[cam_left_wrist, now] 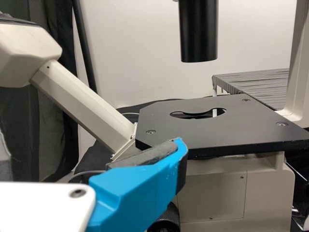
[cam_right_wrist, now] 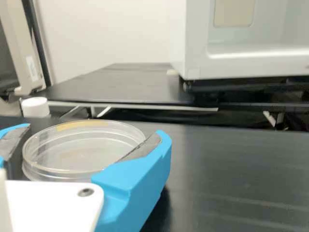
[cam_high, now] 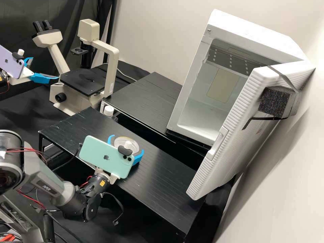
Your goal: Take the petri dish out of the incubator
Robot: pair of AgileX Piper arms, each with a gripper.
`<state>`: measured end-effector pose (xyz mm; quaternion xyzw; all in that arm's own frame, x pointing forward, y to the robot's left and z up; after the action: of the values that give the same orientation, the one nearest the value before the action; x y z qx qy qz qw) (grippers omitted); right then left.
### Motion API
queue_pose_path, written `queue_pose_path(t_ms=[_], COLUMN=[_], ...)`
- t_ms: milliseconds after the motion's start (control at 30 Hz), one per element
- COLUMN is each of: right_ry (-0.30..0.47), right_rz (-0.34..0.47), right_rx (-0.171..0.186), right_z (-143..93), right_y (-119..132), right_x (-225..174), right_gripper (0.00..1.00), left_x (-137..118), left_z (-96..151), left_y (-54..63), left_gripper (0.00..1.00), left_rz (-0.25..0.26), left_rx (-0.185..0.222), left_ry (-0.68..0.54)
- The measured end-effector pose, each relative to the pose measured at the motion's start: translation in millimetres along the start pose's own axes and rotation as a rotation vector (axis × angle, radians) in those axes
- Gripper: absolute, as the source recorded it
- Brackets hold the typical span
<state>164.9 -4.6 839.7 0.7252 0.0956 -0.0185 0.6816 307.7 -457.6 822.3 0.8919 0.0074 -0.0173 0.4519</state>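
The petri dish [cam_right_wrist: 79, 152] is being held near-level, a little below and left of the high view's middle, outside the incubator [cam_high: 256, 32] at upper right. My right claw [cam_right_wrist: 92, 132] is pinching it from opposite sides, presumably so it isn't tipping; whether the worktop [cam_right_wrist: 231, 179] is bearing its weight, I cannot tell. My left claw [cam_high: 44, 68], upper left, is gaping near the microscope [cam_high: 112, 67], probably leaving this side free.

Cream microscope [cam_high: 82, 81] is standing beside rear black table [cam_high: 148, 98]. Dark curtain [cam_high: 60, 11] is hanging behind. White cap [cam_high: 108, 110] is showing beside front black table [cam_high: 162, 182].
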Motion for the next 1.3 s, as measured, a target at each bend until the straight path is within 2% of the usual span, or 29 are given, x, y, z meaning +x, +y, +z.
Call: queue_pose_path(t_ms=[233,333,533,567,733,1133,1300], right_ry=[0.002,0.005,0.004,0.003,0.003,0.006,0.018], right_rz=[-0.018,-0.018,-0.022,-0.022,-0.022,-0.032,-0.001], right_rx=[-0.01,-0.031,-0.043,-0.045,-0.074,-0.068,-0.086], right_z=[2.8,3.0,3.5,3.6,3.6,3.1,-2.8], right_y=[-5.0,-5.1,-6.8,-7.1,-7.1,-10.5,-10.0], right_x=[-1.4,-1.2,-1.7,-1.9,-1.9,-2.5,-6.0], right_gripper=[0.0,0.0,0.0,1.0,1.0,1.0,1.0], left_x=[0.0,0.0,0.0,0.0,0.0,0.0,0.0], left_z=[0.0,0.0,0.0,0.0,0.0,0.0,0.0], left_y=[0.0,0.0,0.0,0.0,0.0,0.0,0.0], left_gripper=[1.0,1.0,1.0,1.0,1.0,1.0,1.0], left_rz=[0.0,0.0,0.0,0.0,0.0,0.0,0.0], left_rx=[0.0,0.0,0.0,0.0,0.0,0.0,0.0], left_ry=[0.0,0.0,0.0,0.0,0.0,0.0,0.0])
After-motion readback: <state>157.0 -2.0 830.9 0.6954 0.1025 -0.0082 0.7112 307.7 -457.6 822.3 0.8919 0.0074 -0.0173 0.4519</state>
